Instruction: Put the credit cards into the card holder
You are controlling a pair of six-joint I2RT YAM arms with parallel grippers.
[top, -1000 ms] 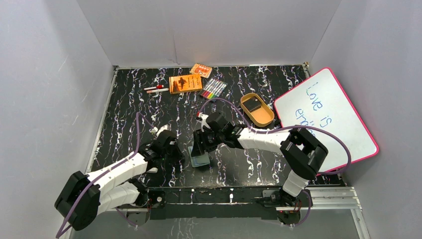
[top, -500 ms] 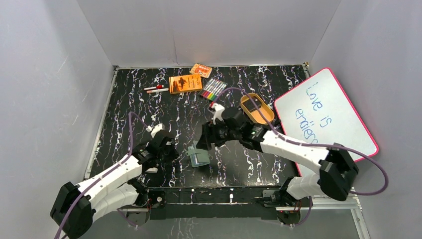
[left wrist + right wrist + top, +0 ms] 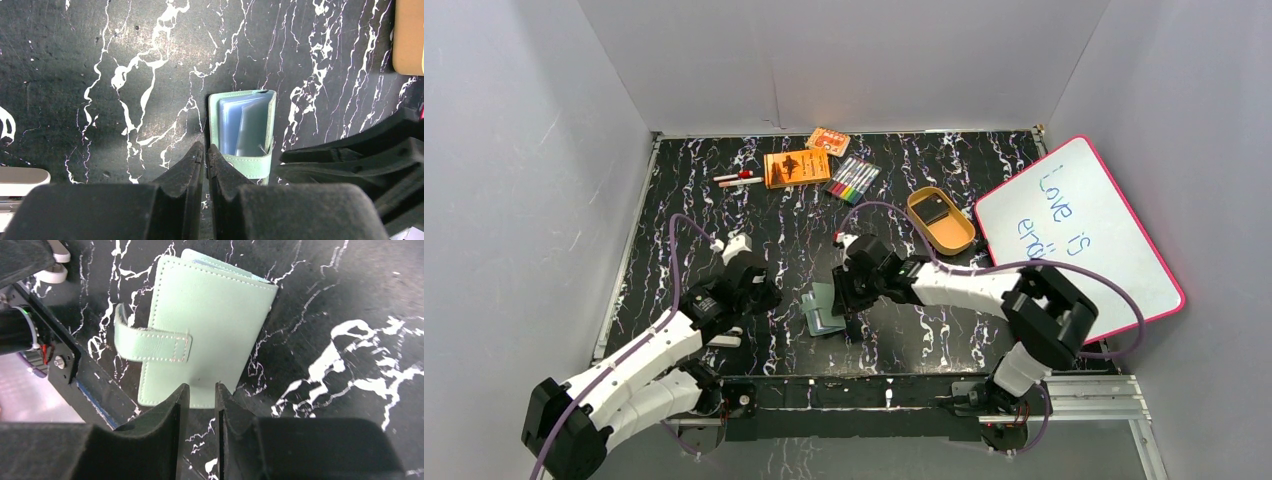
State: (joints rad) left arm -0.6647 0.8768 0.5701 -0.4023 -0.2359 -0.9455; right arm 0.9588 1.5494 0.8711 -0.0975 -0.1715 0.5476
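The sage-green card holder (image 3: 824,310) lies on the black marbled table between my two grippers. In the left wrist view the card holder (image 3: 242,127) shows its pale blue sleeves, and my left gripper (image 3: 205,149) is shut and empty, its tips at the holder's left edge. My right gripper (image 3: 200,389) hovers over the near edge of the card holder's (image 3: 210,320) green cover; its jaws stand a narrow gap apart with nothing between them. A dark credit card (image 3: 935,209) lies in the tan tray (image 3: 951,236). In the top view my left gripper (image 3: 771,298) and right gripper (image 3: 848,306) flank the holder.
A whiteboard (image 3: 1074,240) with a pink rim leans at the right. At the back lie two orange boxes (image 3: 796,167), a pack of coloured markers (image 3: 852,178) and some pens (image 3: 737,179). Grey walls close in three sides of the table.
My right gripper swung away toward the tan tray and came back to the card holder, its jaws widening then narrowing. The holder stayed in about the same place. My left arm edged forward.
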